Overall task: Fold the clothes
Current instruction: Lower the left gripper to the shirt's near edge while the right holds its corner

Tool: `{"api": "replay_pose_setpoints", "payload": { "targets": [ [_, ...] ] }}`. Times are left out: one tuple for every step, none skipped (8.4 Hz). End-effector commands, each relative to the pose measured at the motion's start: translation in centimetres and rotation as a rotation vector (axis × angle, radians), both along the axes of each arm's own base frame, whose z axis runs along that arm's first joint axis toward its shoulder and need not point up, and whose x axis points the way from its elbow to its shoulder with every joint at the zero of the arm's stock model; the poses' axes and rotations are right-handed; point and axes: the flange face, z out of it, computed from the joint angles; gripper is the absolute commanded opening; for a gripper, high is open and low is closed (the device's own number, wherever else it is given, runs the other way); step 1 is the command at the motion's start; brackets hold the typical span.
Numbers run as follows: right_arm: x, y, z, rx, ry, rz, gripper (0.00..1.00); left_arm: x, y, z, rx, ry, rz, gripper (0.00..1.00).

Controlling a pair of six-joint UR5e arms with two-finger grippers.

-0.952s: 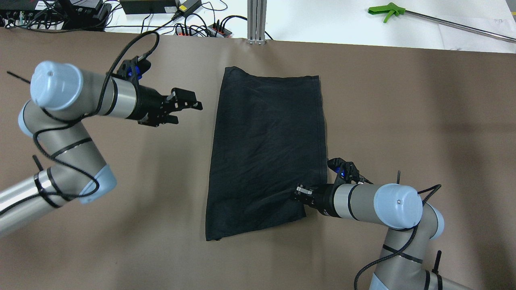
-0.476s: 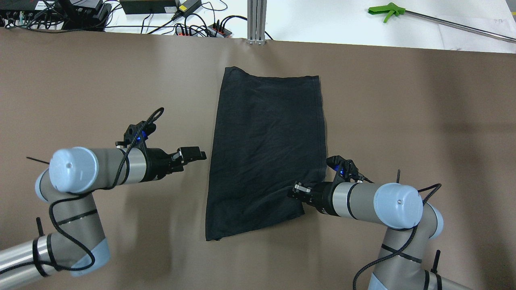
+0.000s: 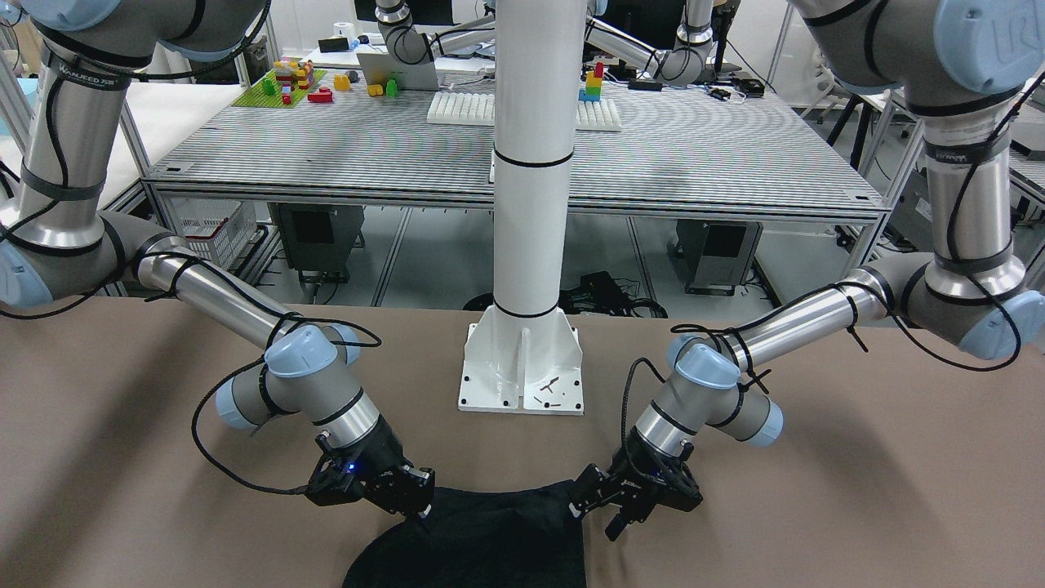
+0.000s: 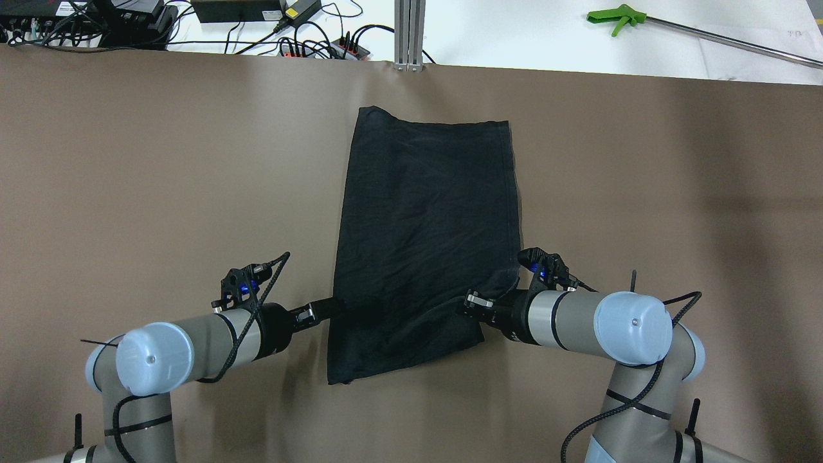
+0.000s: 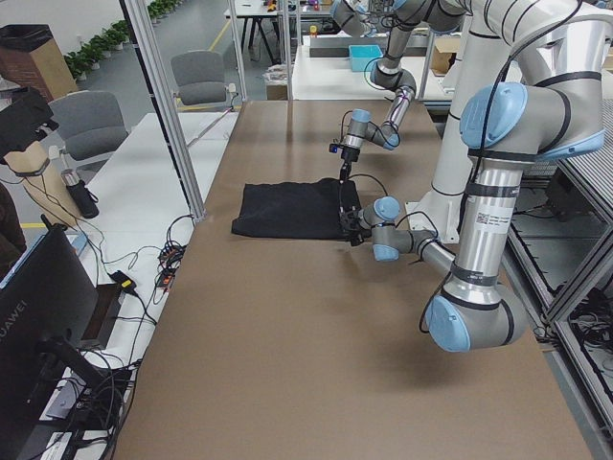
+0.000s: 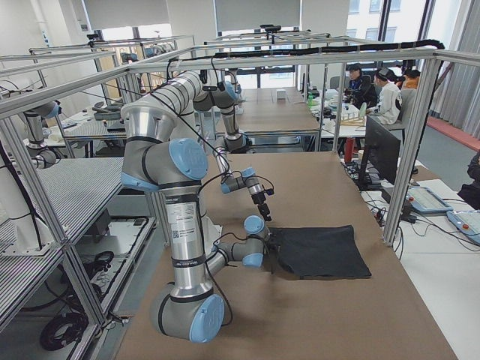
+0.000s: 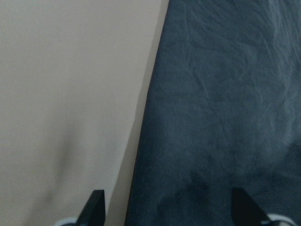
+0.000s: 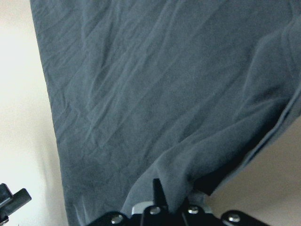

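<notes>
The black cloth (image 4: 424,238) lies flat on the brown table, long side running away from me; it also shows in the front view (image 3: 490,539). My left gripper (image 4: 325,310) is low at the cloth's left edge near the near-left corner. In the left wrist view its gripper (image 7: 169,209) is open, its fingertips (image 7: 96,207) wide apart astride that edge. My right gripper (image 4: 472,302) is shut on the cloth at its near-right corner. The right wrist view shows the fabric (image 8: 160,117) bunched and raised at the jaws.
The white pillar's base plate (image 3: 522,384) stands on the table just behind the cloth's near edge. Beyond the far table edge are an aluminium post (image 4: 409,32), cables and power strips (image 4: 321,45) and a green-handled tool (image 4: 617,16).
My left arm has swung from the far left down to the cloth's near-left edge. My right gripper has stayed shut on the near-right corner, almost still.
</notes>
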Motion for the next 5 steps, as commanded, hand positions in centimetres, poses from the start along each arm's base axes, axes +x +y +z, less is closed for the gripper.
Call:
{"api": "replay_pose_setpoints", "payload": {
  "targets": [
    [0.0,-0.1,0.0,0.008,0.002,0.000,0.00,2.8,4.6,-0.3,0.001,0.006,0.011,0.94],
    [0.0,-0.1,0.0,0.008,0.002,0.000,0.00,3.5,6.0,-0.3,0.001,0.008,0.004,0.94],
    [0.1,0.0,0.0,0.009,0.003,0.001,0.00,4.0,7.0,-0.3,0.005,0.007,0.003,0.94],
    [0.1,-0.1,0.0,0.013,0.005,0.023,0.00,4.1,7.1,-0.1,0.005,0.004,0.004,0.94],
    [0.1,-0.1,-0.1,0.015,0.005,0.028,0.00,3.9,7.2,0.4,0.003,-0.005,0.004,0.94]
  ]
}}
